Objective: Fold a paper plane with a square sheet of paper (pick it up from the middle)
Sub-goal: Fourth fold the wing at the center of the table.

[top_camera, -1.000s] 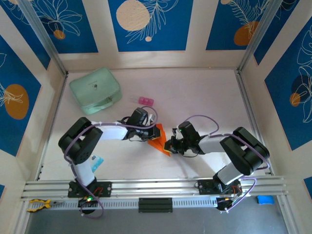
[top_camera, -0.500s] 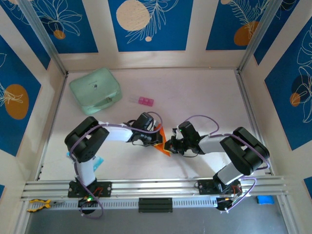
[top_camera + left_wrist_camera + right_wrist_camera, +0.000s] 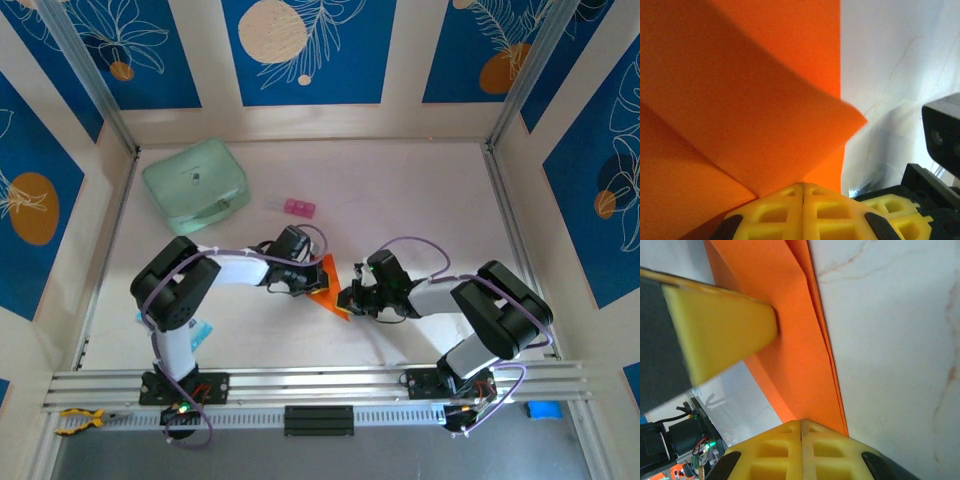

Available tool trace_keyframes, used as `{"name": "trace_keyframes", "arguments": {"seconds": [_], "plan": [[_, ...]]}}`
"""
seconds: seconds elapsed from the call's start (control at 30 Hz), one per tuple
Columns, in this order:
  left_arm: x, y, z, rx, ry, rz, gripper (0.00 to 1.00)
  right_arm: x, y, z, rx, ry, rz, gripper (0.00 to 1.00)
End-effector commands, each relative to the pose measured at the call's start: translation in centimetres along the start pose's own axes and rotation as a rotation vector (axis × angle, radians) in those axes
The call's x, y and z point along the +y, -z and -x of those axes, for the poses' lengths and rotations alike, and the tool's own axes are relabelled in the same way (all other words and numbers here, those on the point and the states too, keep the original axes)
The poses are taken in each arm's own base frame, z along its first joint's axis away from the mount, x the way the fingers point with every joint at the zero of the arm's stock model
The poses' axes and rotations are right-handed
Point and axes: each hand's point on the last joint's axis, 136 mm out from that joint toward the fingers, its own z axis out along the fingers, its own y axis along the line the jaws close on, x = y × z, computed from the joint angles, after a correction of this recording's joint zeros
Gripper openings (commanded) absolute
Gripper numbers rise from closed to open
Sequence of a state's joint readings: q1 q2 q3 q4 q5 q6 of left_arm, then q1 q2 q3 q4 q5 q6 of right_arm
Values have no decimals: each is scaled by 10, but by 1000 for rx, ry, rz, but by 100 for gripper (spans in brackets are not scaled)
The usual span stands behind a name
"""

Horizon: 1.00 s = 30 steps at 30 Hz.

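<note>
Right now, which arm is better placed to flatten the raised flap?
Probably left: the left jaws, shut, press the paper beside the flap and could sweep it flat; the right jaws, shut, pin the paper's narrow end.

The left arm point(image 3: 232, 270) and the right arm point(image 3: 436, 297) are built alike: bulky, rounded black joint housings linked by smooth white segments. A thin purple cable point(image 3: 410, 240) loops loosely along each arm from base to wrist. Each black base point(image 3: 183, 387) is a flat plate, and a small green light point(image 3: 181, 409) glows beside the left one. The left tool point(image 3: 803, 187) and the right tool point(image 3: 801, 422) carry bright yellow pads moulded with a grid of rectangular recesses and dark oval slots at the sides. In the right wrist view, a finger point(image 3: 720, 335) of the left tool shows as a plain yellow wedge on a black backing.
</note>
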<state>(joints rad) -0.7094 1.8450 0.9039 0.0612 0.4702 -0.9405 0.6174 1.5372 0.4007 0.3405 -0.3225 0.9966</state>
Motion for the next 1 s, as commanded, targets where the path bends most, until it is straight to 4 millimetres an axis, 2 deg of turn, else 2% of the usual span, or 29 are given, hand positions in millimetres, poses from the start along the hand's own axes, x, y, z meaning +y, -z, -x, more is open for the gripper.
{"name": "trace_keyframes", "arguments": {"seconds": [0.0,0.2,0.4,0.53,0.77,0.97], "plan": [[23,7,25,-67,50,74,6,-60,-1,-41,119,-127,-189,0],[28,13,38,-89,73,79,6,-58,-3,-42,130,-122,-185,0],[9,28,41,-114,19,33,9,-58,-3,-42,131,-122,-187,0],[-8,32,36,-112,-3,-40,10,-58,-3,-41,126,-122,-190,0],[-38,18,12,-62,-66,-132,12,-59,-1,-41,121,-126,-194,0],[-46,1,5,-18,-86,-135,15,-59,-1,-41,122,-126,-193,0]]}}
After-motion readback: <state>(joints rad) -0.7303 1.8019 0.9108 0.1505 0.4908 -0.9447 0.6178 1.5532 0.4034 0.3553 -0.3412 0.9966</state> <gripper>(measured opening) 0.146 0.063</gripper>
